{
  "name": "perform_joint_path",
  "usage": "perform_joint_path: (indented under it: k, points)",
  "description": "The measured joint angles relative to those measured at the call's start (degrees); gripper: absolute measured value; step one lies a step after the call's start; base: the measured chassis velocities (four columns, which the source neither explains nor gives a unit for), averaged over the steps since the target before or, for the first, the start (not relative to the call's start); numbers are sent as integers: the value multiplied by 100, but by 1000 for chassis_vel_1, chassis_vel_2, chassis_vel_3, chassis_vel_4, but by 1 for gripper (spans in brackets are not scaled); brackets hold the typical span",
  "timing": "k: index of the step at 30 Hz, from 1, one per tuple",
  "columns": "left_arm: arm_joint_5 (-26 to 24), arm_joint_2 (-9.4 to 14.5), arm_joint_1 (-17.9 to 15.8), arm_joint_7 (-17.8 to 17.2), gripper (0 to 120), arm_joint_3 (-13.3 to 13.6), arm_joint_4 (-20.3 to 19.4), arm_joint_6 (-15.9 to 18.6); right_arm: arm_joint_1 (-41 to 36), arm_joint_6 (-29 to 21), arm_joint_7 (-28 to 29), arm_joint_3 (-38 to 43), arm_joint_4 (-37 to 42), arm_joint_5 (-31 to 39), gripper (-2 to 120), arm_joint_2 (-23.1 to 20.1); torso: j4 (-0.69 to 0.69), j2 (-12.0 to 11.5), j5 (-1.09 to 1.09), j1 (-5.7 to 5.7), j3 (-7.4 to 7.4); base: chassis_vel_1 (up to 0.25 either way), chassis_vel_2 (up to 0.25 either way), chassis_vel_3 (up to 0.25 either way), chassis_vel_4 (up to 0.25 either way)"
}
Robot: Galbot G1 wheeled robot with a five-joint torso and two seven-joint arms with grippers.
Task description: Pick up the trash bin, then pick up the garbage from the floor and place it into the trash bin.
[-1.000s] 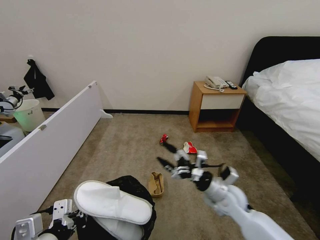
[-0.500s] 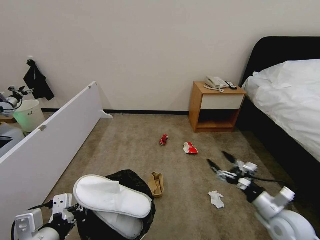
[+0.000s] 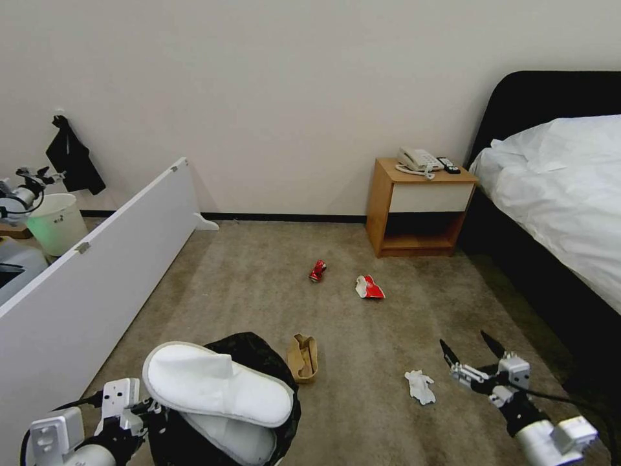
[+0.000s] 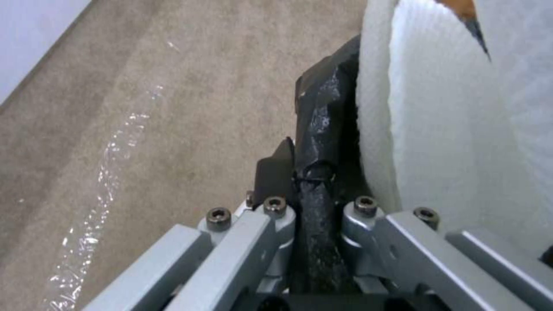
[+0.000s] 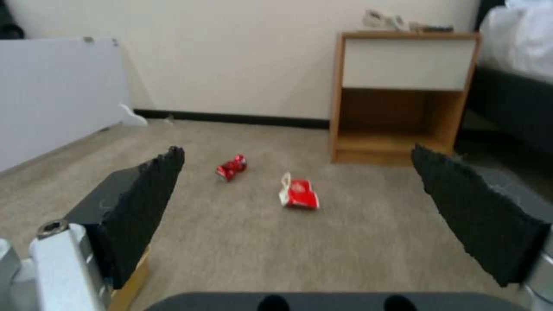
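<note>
While left hand (image 4: 311, 203) clamps trash bin (image 4: 322, 112) rim, right hand (image 3: 475, 353) gapes beside tissue (image 3: 420, 386), head view

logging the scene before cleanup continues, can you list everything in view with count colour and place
trash bin: 1, black-lined, lower left, held at its rim
slippers: 2, white, stacked in the bin's mouth
paper bag: 1, brown, floor beside the bin
tissue: 1, white, floor near the right gripper
can: 1, red, mid floor
wrapper: 1, red-and-white, right of the can
nightstand: 1, wood, by the wall
phone: 1, pale, on the nightstand
bed: 1, white bedding, right
board: 1, white, left
bucket: 1, white, behind the board
left gripper: jaws shut on the bin rim
right gripper: jaws open, above the floor
</note>
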Motion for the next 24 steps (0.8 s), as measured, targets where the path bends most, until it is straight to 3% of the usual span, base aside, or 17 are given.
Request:
perform_joint_path:
  k: [8, 24]
  points:
    - [-19, -12, -15, 8, 4, -22, 0, 0, -558, 99, -391, 371, -252, -506, 100, 916, -2, 0, 0, 0, 0, 0, 0, 0, 0]
    - [-27, -36, -38, 18, 4, -22, 0, -1, -671, 456, -1096, 995, -390, -1050, 100, 1435, -1, 0, 0, 0, 0, 0, 0, 0, 0]
